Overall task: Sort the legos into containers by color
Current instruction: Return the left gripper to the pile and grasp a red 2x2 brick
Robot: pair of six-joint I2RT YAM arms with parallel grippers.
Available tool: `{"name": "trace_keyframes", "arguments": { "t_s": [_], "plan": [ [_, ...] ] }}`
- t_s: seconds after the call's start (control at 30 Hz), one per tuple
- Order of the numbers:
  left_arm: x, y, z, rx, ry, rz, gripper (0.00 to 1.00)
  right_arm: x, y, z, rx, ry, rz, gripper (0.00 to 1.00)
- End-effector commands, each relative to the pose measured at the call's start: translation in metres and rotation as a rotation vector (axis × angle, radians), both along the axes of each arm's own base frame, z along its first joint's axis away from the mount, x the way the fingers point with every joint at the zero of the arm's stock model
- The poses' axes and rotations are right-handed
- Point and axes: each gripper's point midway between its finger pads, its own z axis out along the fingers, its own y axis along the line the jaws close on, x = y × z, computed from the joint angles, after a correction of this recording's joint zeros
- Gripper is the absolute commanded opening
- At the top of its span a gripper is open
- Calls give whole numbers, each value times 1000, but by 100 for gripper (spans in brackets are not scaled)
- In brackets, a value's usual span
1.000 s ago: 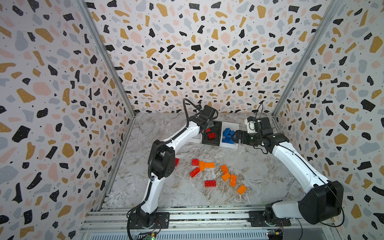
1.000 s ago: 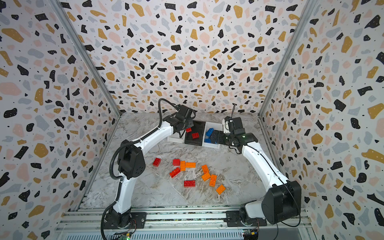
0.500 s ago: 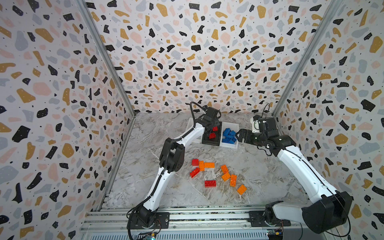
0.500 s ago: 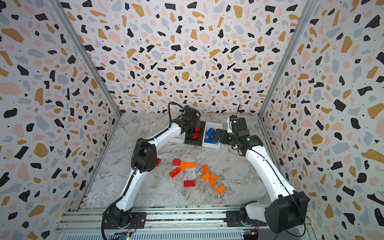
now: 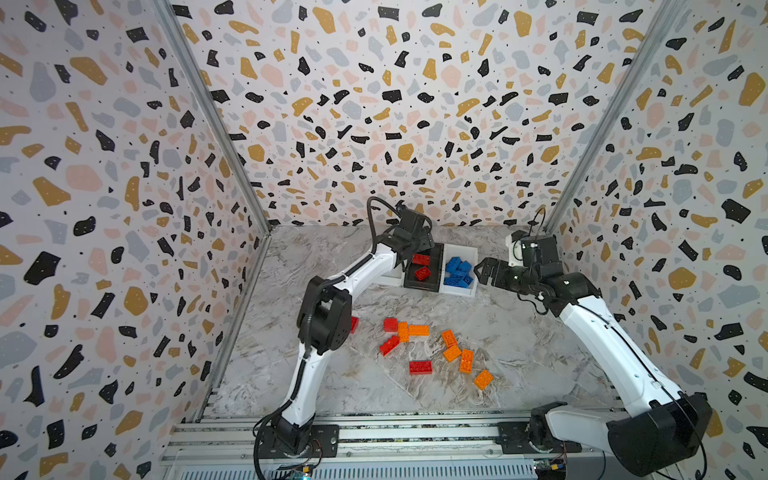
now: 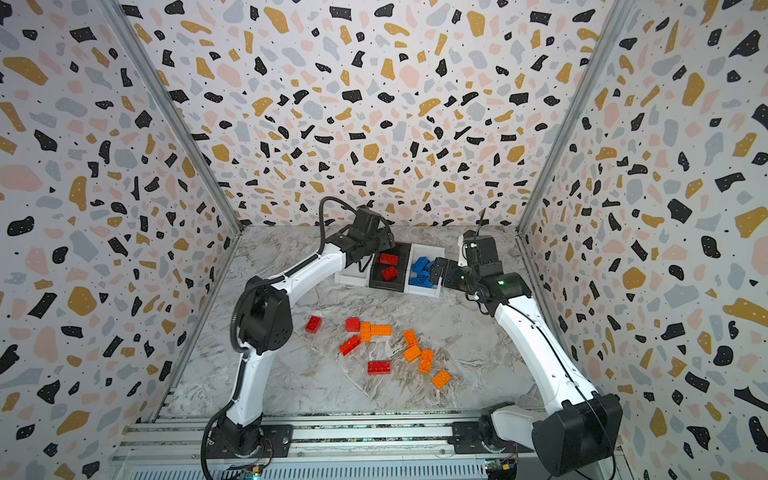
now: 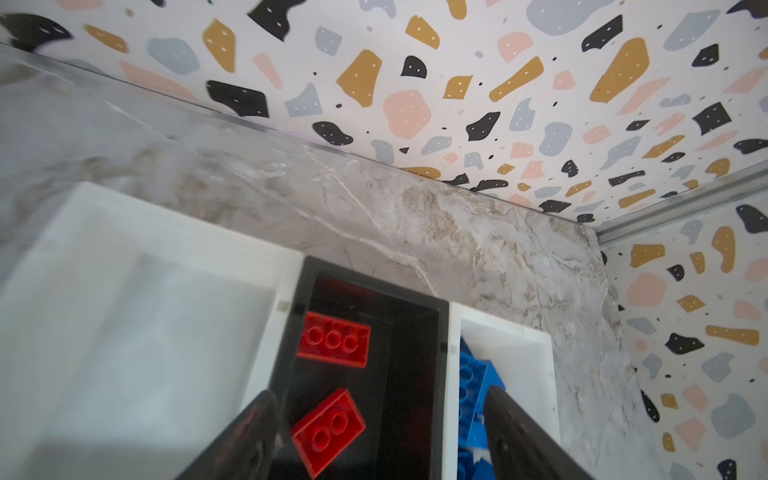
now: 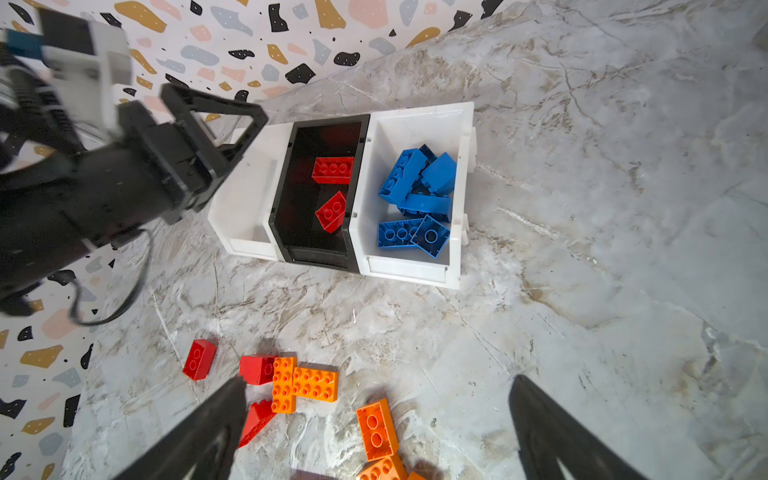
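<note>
gaping empty: left pincer (image 7: 380,395) over black bin (image 7: 443,320), right pincer (image 8: 380,381) beside blue-filled bin (image 8: 464,137).

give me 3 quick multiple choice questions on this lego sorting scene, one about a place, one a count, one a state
1. Where do the blue bricks lie? A) black middle bin B) white bin on the right arm's side C) loose on the table
2. How many red bricks lie in the black middle bin? A) one B) two C) four
3. The left tool is A) shut on a red brick B) shut on an orange brick C) open, holding nothing

1 B: they pile in that white bin. 2 B: two show on its dark floor. 3 C: its jaws stand apart, gripping nothing.
</note>
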Motion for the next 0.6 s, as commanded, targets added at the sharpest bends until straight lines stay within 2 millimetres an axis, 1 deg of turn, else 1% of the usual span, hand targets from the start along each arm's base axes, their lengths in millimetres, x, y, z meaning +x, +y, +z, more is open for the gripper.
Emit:
{"name": "trace_keyframes", "arguments": {
  "t_s": [0.0, 0.07, 0.13, 0.23, 0.43, 0.5, 0.57],
  "plan": [
    [-31, 45, 8, 151, -22, 43, 87, -3, 6, -1, 18, 14, 36, 99],
    [-52, 72, 1, 195, -8, 75, 91, -3, 12, -5, 29, 22, 57, 99],
    [-75, 98, -11, 228, 23, 106, 92, -4, 21, -10, 40, 35, 89, 99],
    [-108, 127, -22, 259, 48, 141, 92, -4, 38, -16, 37, 48, 137, 99],
    [-170, 176, -52, 307, 117, 204, 94, -7, 77, -25, 31, 72, 240, 99],
    [-185, 191, -62, 327, 139, 234, 94, -8, 87, -25, 27, 75, 266, 99],
    [-196, 202, -71, 339, 162, 248, 95, -10, 92, -26, 24, 77, 275, 99]
  ]
}}
